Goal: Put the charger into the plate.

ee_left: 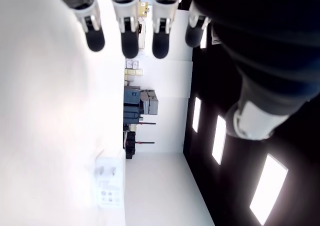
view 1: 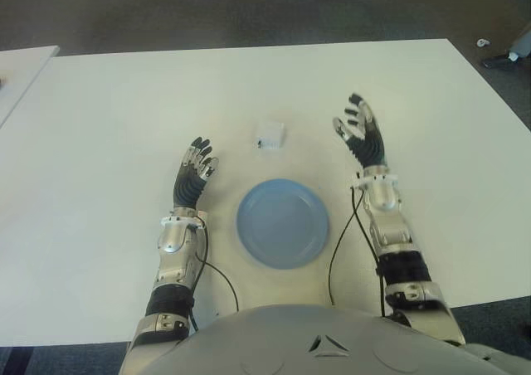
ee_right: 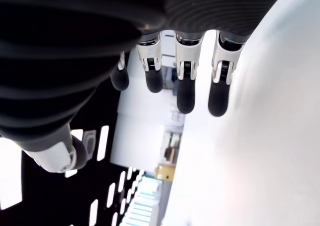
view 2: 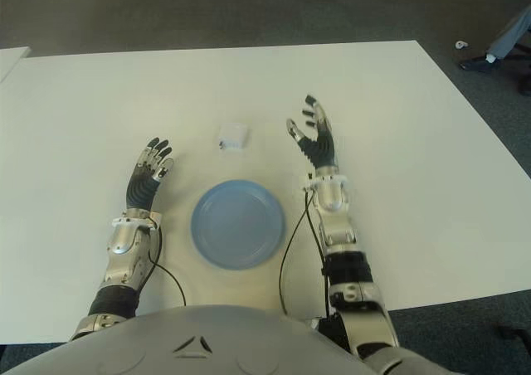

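Note:
A small white charger point(view 1: 270, 134) lies on the white table point(view 1: 116, 109), just beyond the round blue plate point(view 1: 282, 222), which holds nothing. The left wrist view also catches the charger point(ee_left: 110, 183) lying on the table. My right hand point(view 1: 360, 129) hovers to the right of the charger, raised, fingers spread and empty. Left of the plate is my left hand point(view 1: 194, 172), fingers stretched out and holding nothing. Neither hand touches the charger or the plate.
The table's far edge meets a dark carpeted floor point(view 1: 249, 10). Another white table's corner point(view 1: 21, 68) shows at the far left. Black cables point(view 1: 340, 242) run along both forearms near the plate. A shoe point(view 1: 506, 58) stands on the floor at the far right.

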Controlling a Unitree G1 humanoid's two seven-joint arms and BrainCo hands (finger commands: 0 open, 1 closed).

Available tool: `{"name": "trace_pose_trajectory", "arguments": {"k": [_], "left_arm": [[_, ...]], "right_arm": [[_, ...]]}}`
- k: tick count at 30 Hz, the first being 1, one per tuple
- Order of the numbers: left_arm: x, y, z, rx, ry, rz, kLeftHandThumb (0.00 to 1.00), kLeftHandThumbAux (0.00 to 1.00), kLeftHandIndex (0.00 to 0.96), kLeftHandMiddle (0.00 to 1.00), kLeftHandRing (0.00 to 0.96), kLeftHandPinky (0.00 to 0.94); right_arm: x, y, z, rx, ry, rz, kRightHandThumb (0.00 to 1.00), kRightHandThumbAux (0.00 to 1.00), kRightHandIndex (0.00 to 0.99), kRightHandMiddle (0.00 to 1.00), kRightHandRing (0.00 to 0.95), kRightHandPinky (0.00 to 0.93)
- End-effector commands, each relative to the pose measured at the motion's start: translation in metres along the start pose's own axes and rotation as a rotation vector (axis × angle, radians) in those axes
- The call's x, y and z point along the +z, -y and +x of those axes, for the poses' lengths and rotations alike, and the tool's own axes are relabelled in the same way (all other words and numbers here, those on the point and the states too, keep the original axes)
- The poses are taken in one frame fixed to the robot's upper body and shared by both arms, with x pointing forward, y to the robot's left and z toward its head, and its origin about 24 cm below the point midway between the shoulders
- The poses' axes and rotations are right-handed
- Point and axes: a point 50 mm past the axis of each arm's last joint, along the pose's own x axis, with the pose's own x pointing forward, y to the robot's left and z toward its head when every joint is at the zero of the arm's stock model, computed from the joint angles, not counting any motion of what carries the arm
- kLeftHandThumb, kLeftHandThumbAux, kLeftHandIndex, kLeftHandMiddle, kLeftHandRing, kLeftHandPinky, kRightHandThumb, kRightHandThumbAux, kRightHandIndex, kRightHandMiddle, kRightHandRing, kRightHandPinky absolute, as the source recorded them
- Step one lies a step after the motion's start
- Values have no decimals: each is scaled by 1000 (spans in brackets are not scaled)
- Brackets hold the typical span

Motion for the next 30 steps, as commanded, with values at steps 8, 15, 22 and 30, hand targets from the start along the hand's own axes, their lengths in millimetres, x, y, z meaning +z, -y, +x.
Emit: {"name": "trace_pose_trajectory", "arguments": {"k": [8, 15, 22, 30], "left_arm": [[-26, 4, -20, 5, -138, -18, 58, 588, 32, 106, 107, 109], [-26, 6, -21, -2, -135, -18, 58, 584, 31, 101, 103, 110], [-26, 7, -22, -7, -133, -21, 58, 584, 30, 100, 104, 114], [-25, 9, -23, -11, -124, -24, 62, 589, 28, 98, 99, 111]], "right_arm": [[32, -12, 34, 47, 111, -191, 375, 487, 72, 169, 199, 254], [39, -22, 47, 88, 126, -279, 423, 501, 91, 179, 205, 256], [41, -28, 53, 120, 135, -324, 483, 526, 92, 188, 204, 256], [42, -42, 57, 194, 123, -344, 510, 555, 84, 196, 208, 253]]}}
